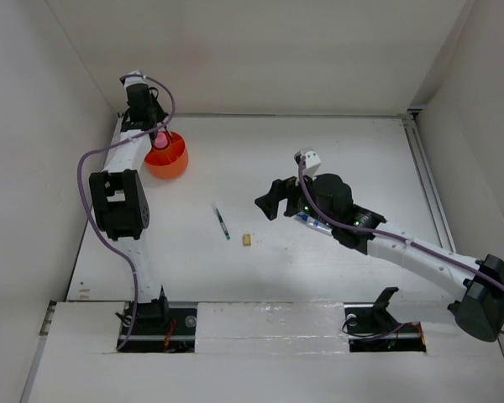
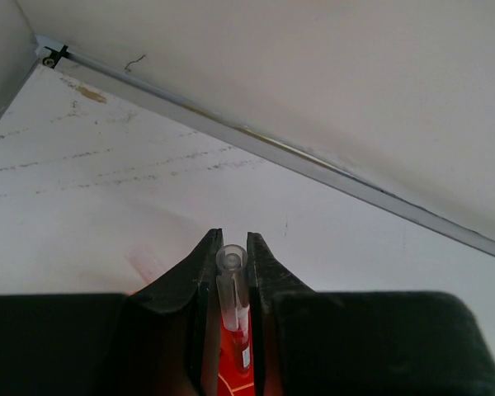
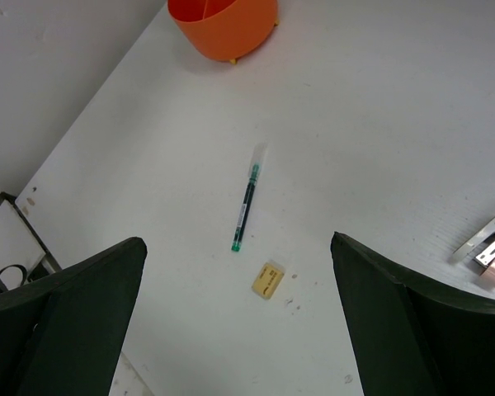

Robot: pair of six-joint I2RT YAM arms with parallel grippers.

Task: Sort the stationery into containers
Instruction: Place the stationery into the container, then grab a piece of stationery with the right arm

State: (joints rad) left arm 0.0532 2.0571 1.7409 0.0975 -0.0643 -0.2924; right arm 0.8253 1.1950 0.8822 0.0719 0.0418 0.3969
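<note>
left gripper [image 2: 231, 252] is clamped on the red pen [image 2: 232, 318], above the orange tub [image 1: 170, 164] near the worktop's far-left corner. let go near the rim, it could tip out. right gripper [image 1: 270, 201] gapes above the dark pen [image 3: 245, 206] and eraser [image 3: 267, 279] mid-worktop.

The table [image 2: 107, 190] looks like matt white board, scuffed and faintly streaked, with a bright metal strip [image 2: 330, 169] along its far edge. The tub [image 3: 223, 29] is smooth orange plastic with a soft sheen. The red pen [image 2: 231, 285] in the left gripper [image 2: 232, 247] is see-through plastic, clear at the tip. The gripper's fingers [image 2: 177, 309] are dull black plastic. The eraser [image 3: 267, 280] looks matt and rubbery.
</note>
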